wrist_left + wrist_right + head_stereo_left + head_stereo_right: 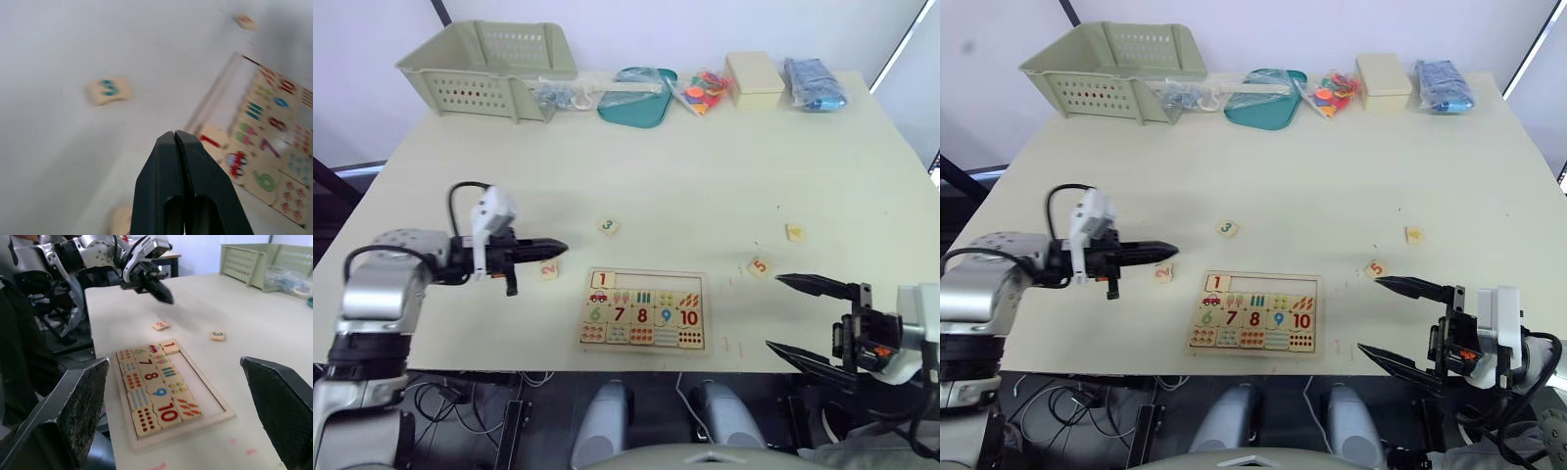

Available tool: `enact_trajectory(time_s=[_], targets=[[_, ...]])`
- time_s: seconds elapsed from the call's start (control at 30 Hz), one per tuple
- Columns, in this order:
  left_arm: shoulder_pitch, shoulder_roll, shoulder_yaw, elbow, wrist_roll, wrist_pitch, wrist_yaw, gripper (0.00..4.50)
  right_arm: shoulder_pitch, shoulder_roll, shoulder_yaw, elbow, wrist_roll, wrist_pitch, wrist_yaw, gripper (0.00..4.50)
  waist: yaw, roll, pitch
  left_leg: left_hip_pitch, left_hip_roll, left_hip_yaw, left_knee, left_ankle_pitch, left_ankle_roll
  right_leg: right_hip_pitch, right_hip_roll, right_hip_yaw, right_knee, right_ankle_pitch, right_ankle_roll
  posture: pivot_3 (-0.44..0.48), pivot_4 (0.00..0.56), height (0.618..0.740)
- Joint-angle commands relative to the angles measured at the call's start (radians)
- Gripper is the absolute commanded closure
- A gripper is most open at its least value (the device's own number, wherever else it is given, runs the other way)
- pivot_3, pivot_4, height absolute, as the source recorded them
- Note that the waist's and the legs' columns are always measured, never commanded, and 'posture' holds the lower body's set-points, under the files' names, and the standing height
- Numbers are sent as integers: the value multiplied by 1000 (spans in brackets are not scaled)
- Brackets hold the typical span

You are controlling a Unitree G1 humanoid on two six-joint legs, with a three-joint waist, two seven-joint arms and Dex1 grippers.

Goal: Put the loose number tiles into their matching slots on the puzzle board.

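The puzzle board point(701, 294) lies near the table's front edge. Tile 1 point(604, 280) sits in the leftmost of its upper slots point(656, 283); the others are bare wood. Tile 2 point(549, 270) lies just left of the board, right under my left gripper point(562, 247), which hovers shut and empty. Tile 3 point(608, 226) lies behind the board. Tile 5 point(760, 265) and tile 4 point(794, 232) lie to the board's right. My right gripper point(773, 311) stands wide open at the front right, just in front of tile 5 and holding nothing.
Along the far edge stand a green basket point(489, 64), a teal tray point(641, 96), bags of small parts point(703, 90), a cream box point(756, 76) and a blue bag point(813, 83). The table's front edge point(636, 370) runs just below the board.
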Motion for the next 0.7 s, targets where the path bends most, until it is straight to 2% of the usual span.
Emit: enact_trajectory(time_s=[0.03,0.37,0.53,0.67,0.7], targets=[[87,-3,146,-35,-21,-27,91,4450,-18,3,7,20,1,-20,21,0,1,0,0,0,0,0,0,0,0,0,0,0,0,0,0,0,150,740],[299,-120,294,-151,-39,-81,299,4450,-82,3,22,148,-81,-70,39,0,6,-1,0,0,-1,0,0,0,0,0,-3,-1,-1,0,0,0,150,740],[399,-135,347,-215,-131,-23,287,4450,-89,-48,5,165,11,24,88,0,0,-1,0,2,0,3,-1,0,0,0,-4,2,-1,0,0,0,150,740],[460,-111,376,-248,-200,26,252,3539,-111,-52,-20,182,29,30,86,0,3,-1,0,2,0,2,-1,0,0,0,-4,1,-2,0,0,0,150,740],[473,-104,375,-251,-205,28,243,3095,-107,-53,-28,188,29,29,92,0,3,-1,0,2,0,1,-1,0,0,0,-3,1,-1,0,0,0,150,740]])
